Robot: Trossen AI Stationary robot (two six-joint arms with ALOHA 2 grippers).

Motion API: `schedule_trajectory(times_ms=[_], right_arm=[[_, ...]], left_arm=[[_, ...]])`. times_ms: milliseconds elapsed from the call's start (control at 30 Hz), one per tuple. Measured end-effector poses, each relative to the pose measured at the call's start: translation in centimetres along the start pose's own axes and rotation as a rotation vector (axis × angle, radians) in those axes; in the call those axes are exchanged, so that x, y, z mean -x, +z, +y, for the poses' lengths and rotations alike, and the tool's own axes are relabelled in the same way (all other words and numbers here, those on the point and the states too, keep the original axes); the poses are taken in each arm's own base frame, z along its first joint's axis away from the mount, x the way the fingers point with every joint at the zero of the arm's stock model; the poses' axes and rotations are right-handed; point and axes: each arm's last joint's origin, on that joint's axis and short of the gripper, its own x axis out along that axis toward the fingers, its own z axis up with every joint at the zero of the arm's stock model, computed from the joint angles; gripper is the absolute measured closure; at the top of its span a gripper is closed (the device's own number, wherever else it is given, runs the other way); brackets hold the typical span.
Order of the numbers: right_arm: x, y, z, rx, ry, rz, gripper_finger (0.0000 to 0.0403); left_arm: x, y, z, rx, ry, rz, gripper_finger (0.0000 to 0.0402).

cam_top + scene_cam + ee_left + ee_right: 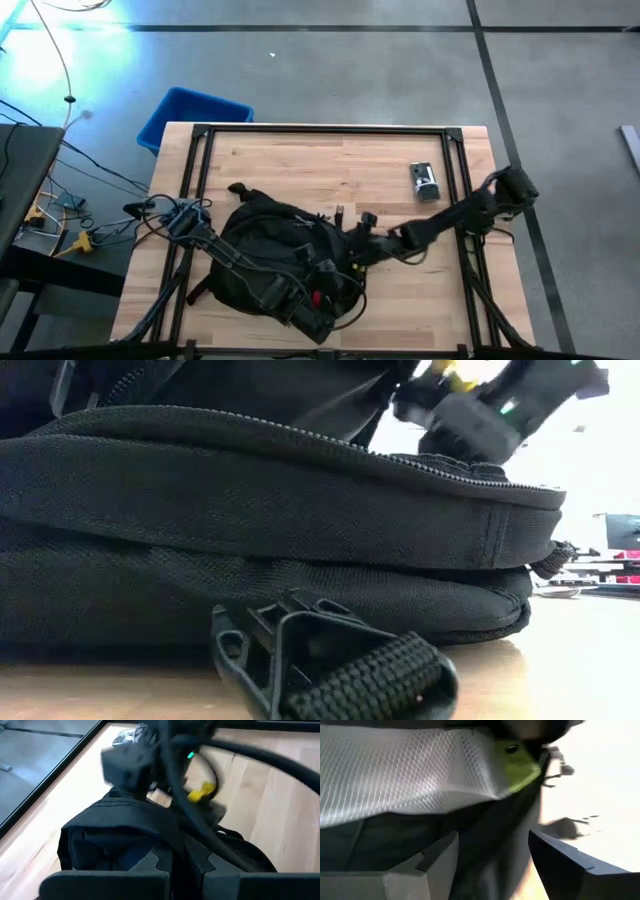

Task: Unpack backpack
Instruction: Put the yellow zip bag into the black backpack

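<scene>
The black backpack lies on the table's near middle and fills the low view. My left gripper is shut on its black fabric, on the side nearest the table's front edge. My right gripper comes in slanting down from the right and stands open at the backpack's right end. Just beyond its fingers, a white mesh pouch with a yellow-green edge shows against the dark fabric. Whether the right fingers touch the fabric cannot be told. My left gripper pinches a raised fold or strap of the backpack's black fabric between its two shut fingers. It comes from the left side, slanting down. The fabric stands up from the backpack's body, which rests on the table. One layer or several cannot be told.
A small silver-and-black device lies on the table at the far right. A blue bin stands past the far left corner. A black buckle on a woven strap lies on the table in front of the backpack. Cables hang off the left edge.
</scene>
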Motion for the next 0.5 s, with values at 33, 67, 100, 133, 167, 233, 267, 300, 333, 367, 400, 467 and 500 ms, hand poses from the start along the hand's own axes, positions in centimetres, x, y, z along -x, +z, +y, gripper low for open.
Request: schedule_trajectory(times_ms=[33, 67, 100, 133, 167, 233, 267, 300, 333, 367, 400, 467, 500], right_arm=[[-0.7, -0.1, -0.2, -0.011, 0.018, 0.016, 0.0180], [-1.4, -0.3, -0.4, -0.020, 0.026, 0.033, 0.0183], [-2.0, -0.5, -0.6, -0.025, 0.023, 0.044, 0.0187], [-2.4, -0.7, -0.8, -0.029, 0.015, 0.053, 0.0194], [-2.8, -0.9, -0.9, -0.028, 0.007, 0.063, 0.0203], [-3.2, -1.2, -1.0, -0.024, -0.006, 0.075, 0.0229], [-3.3, -1.3, -1.0, -0.020, -0.013, 0.076, 0.0248], [-3.3, -1.3, -1.0, -0.017, -0.021, 0.072, 0.0271], [-3.2, -1.2, -1.0, -0.012, -0.030, 0.068, 0.0296], [-3.1, -1.2, -1.0, -0.006, -0.033, 0.065, 0.0325], [-3.0, -1.2, -0.9, 0.010, -0.039, 0.061, 0.0356], [-2.5, -1.0, -0.8, 0.041, -0.066, 0.044, 0.0390], [-2.1, -0.9, -0.7, 0.046, -0.095, 0.028, 0.0392]], left_arm=[[0.0, 0.0, 0.0, -0.001, 0.000, 0.001, 0.0401], [0.0, 0.0, 0.0, -0.002, 0.000, 0.001, 0.0401], [0.0, 0.0, 0.0, -0.003, 0.000, 0.001, 0.0401], [0.0, -0.1, 0.0, -0.004, 0.000, 0.002, 0.0401], [0.1, -0.1, 0.0, -0.005, -0.001, 0.003, 0.0401], [0.0, -0.1, 0.0, -0.007, 0.001, 0.004, 0.0401], [0.0, -0.1, 0.0, -0.008, 0.001, 0.004, 0.0401], [0.0, -0.1, 0.0, -0.008, 0.002, 0.004, 0.0401], [0.0, -0.1, 0.0, -0.008, 0.001, 0.004, 0.0401], [0.0, -0.1, 0.0, -0.008, 0.002, 0.005, 0.0401], [0.0, -0.1, 0.0, -0.008, 0.002, 0.004, 0.0401], [0.0, -0.1, 0.0, -0.008, 0.002, 0.004, 0.0401], [0.0, -0.1, 0.0, -0.008, 0.002, 0.005, 0.0401]])
